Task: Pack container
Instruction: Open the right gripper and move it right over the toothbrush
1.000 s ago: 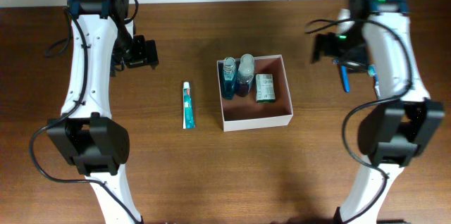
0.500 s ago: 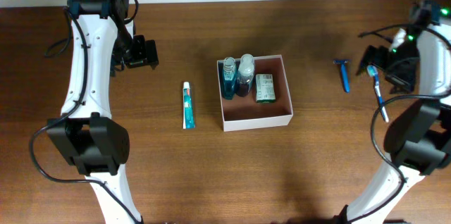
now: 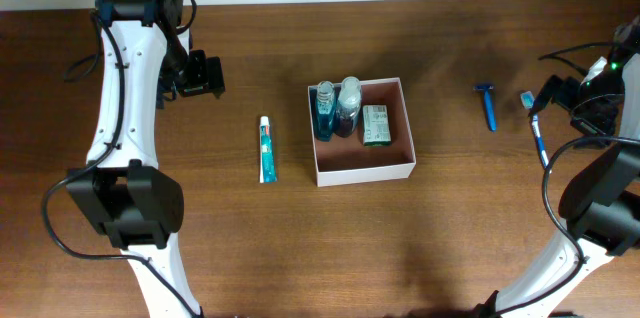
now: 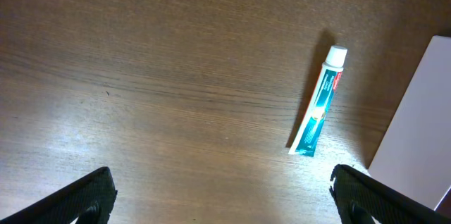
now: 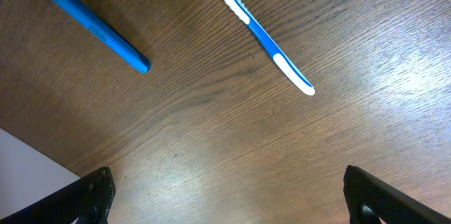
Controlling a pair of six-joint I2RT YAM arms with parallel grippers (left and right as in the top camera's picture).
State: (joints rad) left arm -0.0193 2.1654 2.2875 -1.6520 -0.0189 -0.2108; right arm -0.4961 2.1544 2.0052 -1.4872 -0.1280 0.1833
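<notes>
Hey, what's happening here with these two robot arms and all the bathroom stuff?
Two robot arms are packing toiletries into the container. It already holds two bottles and a small green-and-white box. A toothpaste tube lies on the table on the left arm's side; a razor and a toothbrush lie on the right arm's side. Nothing is held: the left fingers and right fingers are open above the table.

even soft light overhead, pale glare on the table [image 5: 402, 62] in both wrist views, sharp focus, faint shadows
</notes>
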